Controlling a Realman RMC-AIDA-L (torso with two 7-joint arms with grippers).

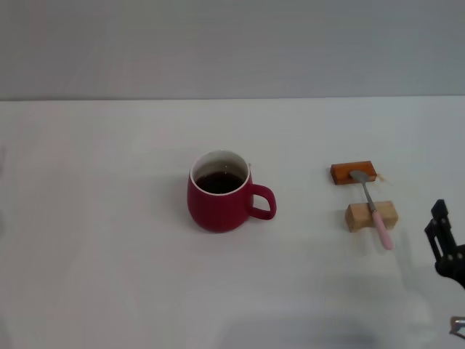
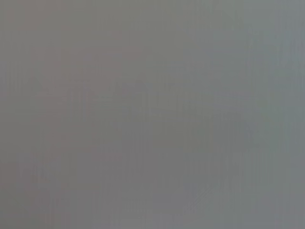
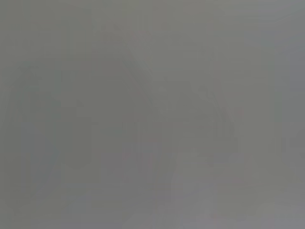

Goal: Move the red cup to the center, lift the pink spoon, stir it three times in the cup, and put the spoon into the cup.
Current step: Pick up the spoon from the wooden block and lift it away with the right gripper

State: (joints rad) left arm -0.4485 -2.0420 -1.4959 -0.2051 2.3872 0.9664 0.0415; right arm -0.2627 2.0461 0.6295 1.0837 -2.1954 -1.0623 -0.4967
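Right pincer (image 1: 445, 243), state unclear, at the desk (image 1: 109, 254) edge; pink spoon (image 1: 373, 209) just beside it, handle pointing toward it; red cup (image 1: 220, 193) well apart

left wrist view | flat grey field across the whole frame | no object or gripper discernible

White table (image 1: 109, 276) — orange-brown block (image 1: 345, 174) beyond wooden block (image 1: 360, 217), seemingly apart.

We see only our right gripper (image 1: 445, 243), a dark shape low at the right edge of the head view. Our left arm stays out of sight.
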